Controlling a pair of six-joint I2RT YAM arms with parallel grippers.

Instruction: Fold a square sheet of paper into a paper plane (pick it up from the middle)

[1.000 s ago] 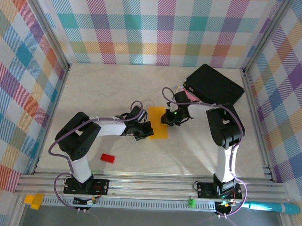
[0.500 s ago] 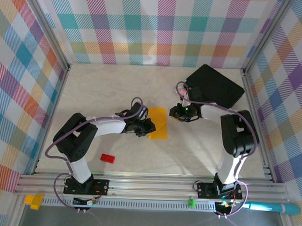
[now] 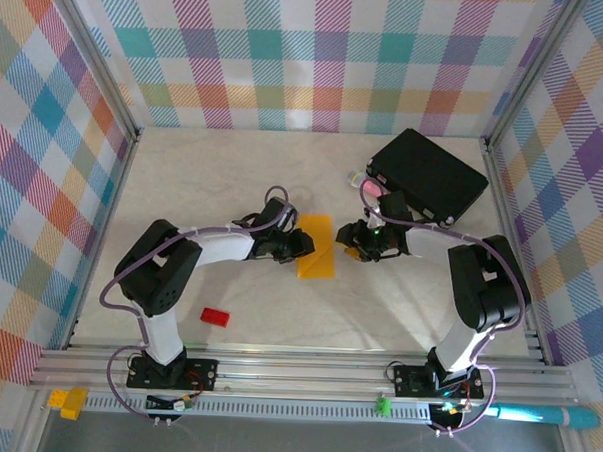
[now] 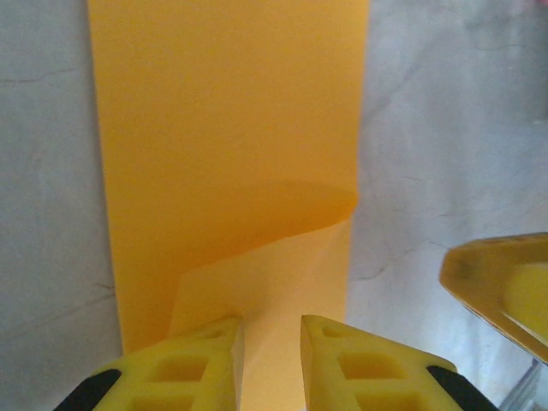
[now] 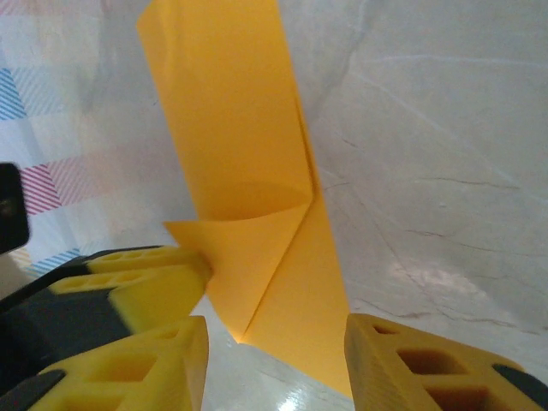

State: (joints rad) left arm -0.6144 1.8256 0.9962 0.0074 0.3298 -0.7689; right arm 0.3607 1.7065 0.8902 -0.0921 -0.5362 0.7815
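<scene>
Left gripper nearer; paper point(image 3: 317, 246) between both jaws.

Paper point(image 3: 317, 246) mid-table between left pincer point(image 3: 299, 245) and right pincer point(image 3: 347, 241).

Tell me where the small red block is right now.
In the top external view, the small red rectangular block lies on the table's near left part, just right of the left arm's base and well short of the folded orange-yellow paper sheet.

thin orange-yellow folded paper sheet point(image 4: 231, 171): near end cut off by frame bottom between left yellow fingers point(image 4: 197, 360) | grip contact hidden | right wrist: sheet's lower edge cropped beside right finger point(image 5: 428, 368)
</scene>
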